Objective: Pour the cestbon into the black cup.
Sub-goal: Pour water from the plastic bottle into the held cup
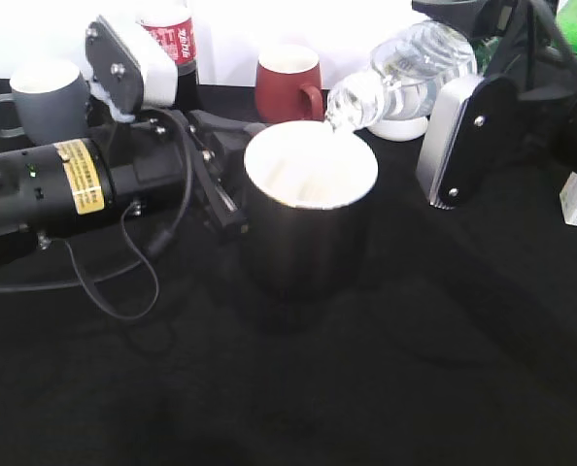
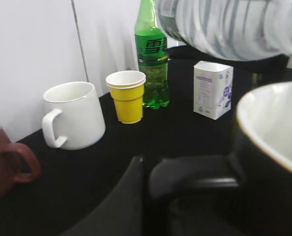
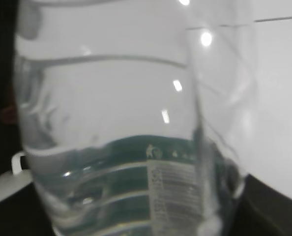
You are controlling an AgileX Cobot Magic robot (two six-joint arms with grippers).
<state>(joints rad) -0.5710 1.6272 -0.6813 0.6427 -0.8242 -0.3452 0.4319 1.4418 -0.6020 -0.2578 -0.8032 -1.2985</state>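
The black cup is held up over the table's middle, its white inside showing; it also fills the right of the left wrist view. My left gripper is shut on the cup's side handle. My right gripper is shut on the cestbon, a clear bottle with a dark green label. The cestbon is tilted down to the left, its open mouth right over the cup's back rim. Its ribbed body also crosses the top of the left wrist view. Water sits inside it.
A grey mug, a red-labelled cola bottle and a dark red mug stand at the back. A white mug, a yellow paper cup, a green soda bottle and a white box stand beyond the cup.
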